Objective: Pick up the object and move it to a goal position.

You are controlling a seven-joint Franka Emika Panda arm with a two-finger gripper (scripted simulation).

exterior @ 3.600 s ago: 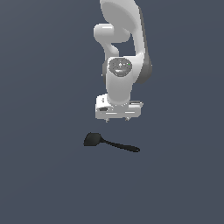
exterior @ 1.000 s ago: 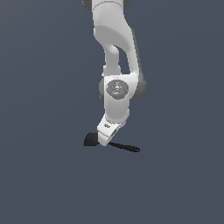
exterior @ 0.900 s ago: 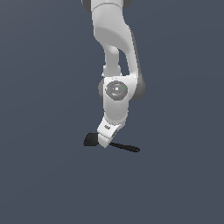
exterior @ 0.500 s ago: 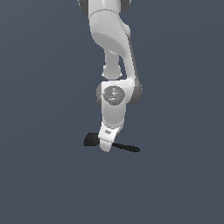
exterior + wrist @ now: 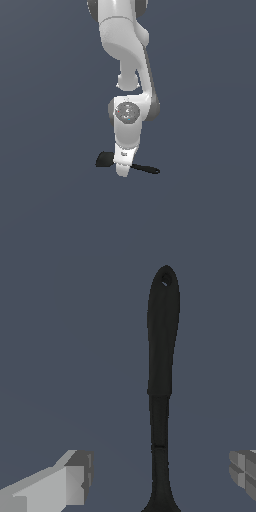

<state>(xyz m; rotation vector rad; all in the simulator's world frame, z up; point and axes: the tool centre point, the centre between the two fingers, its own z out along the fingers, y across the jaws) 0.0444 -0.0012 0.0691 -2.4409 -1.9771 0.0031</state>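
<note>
Low in the middle of the exterior frame, one black spatula [image 5: 105, 159] lies flat on the plain grey counter [image 5: 45, 200]. Its broad head points to the exterior view's left and its thin handle runs to the exterior view's right, ending just past the arm. One white robot arm [image 5: 125, 50] comes down from the top centre of that frame, and its gripper [image 5: 123, 172] stands directly over the spatula, covering the stretch where head and handle meet.

Seen from the wrist camera, the spatula fills the centre as one long dark bar with a single small hole at the far tip of the handle. Two fingers show, one pale finger [image 5: 75, 478] at one lower corner and one grey finger [image 5: 243, 467] at the opposite edge. They stand wide apart with the handle between them, and neither touches it. The gripper appears to be close above the counter, though its exact height is hard to judge. It holds nothing.
</note>
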